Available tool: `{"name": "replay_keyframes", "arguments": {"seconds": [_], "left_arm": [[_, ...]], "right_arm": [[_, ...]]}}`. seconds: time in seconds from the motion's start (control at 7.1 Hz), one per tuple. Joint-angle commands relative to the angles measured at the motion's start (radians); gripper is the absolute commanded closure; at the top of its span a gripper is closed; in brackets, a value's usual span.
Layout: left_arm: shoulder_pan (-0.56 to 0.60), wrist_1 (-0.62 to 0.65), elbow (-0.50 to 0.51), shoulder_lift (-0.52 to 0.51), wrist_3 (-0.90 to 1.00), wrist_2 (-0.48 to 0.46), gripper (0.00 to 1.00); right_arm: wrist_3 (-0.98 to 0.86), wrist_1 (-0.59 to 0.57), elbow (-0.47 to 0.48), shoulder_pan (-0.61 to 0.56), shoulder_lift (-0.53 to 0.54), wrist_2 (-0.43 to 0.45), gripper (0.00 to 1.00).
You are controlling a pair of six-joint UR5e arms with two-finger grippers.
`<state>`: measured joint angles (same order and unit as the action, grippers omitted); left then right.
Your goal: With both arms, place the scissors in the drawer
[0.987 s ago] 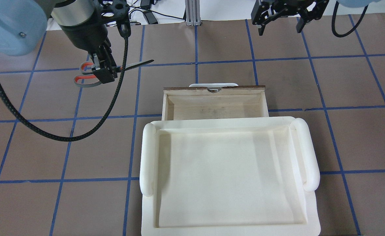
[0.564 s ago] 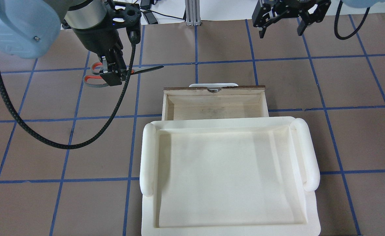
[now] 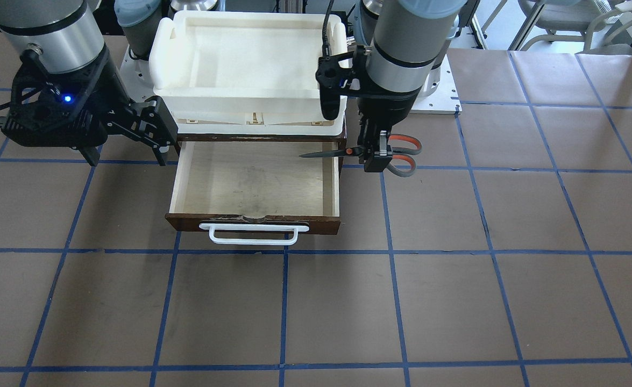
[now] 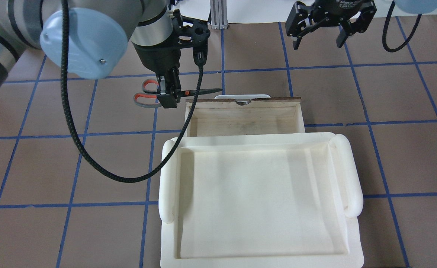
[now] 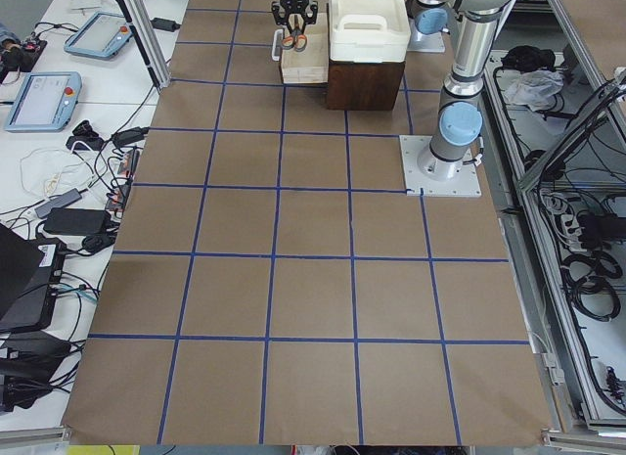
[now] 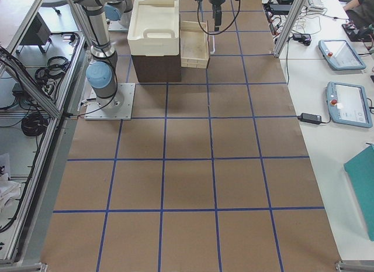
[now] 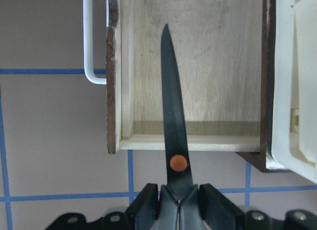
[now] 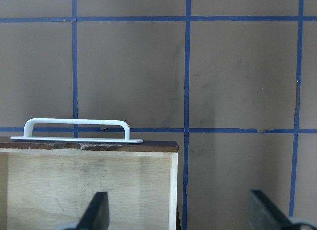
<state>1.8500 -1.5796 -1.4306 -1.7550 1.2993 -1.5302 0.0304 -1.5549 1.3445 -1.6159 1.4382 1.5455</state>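
My left gripper (image 4: 168,98) is shut on the scissors (image 4: 203,91) just behind the orange pivot dot. It holds them level in the air, with the orange-red loop handles (image 4: 147,95) sticking out behind. In the left wrist view the dark blade (image 7: 171,101) reaches over the side wall of the open drawer (image 7: 218,67) and above its pale floor. The front-facing view shows the scissors (image 3: 324,154) over the drawer (image 3: 251,183), held by the left gripper (image 3: 375,159). My right gripper (image 4: 318,41) is open and empty, off to the drawer's right. It also shows in the front-facing view (image 3: 126,158).
A white foam tray (image 4: 168,178) sits on top of the cabinet, behind the pulled-out drawer (image 4: 240,119). The drawer's white bar handle (image 3: 254,235) faces away from the robot. The left arm's black cable (image 4: 92,163) hangs in a loop over the brown table with blue tape lines.
My left arm has carried the scissors to the right, from open table to the drawer's left side, and the blade tip is now over the drawer. The right gripper has hardly moved.
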Motion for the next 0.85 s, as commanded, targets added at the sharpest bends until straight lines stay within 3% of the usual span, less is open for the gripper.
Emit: {"name": "replay_keyframes", "arguments": {"seconds": [0.0,0.28,0.7], "left_arm": [[0.081,0.038,0.015,-0.067,-0.056,0.039,0.77],[0.129,0.099,0.013,-0.153,-0.11,0.041,0.78],[0.19,0.13,0.015,-0.201,-0.15,0.044,0.8]], "right_arm": [[-0.001,0.001,0.008,0.001,0.007,-0.004,0.0],[-0.001,-0.007,0.012,0.004,0.007,0.004,0.0],[-0.003,-0.01,0.033,0.005,0.008,0.007,0.0]]}}
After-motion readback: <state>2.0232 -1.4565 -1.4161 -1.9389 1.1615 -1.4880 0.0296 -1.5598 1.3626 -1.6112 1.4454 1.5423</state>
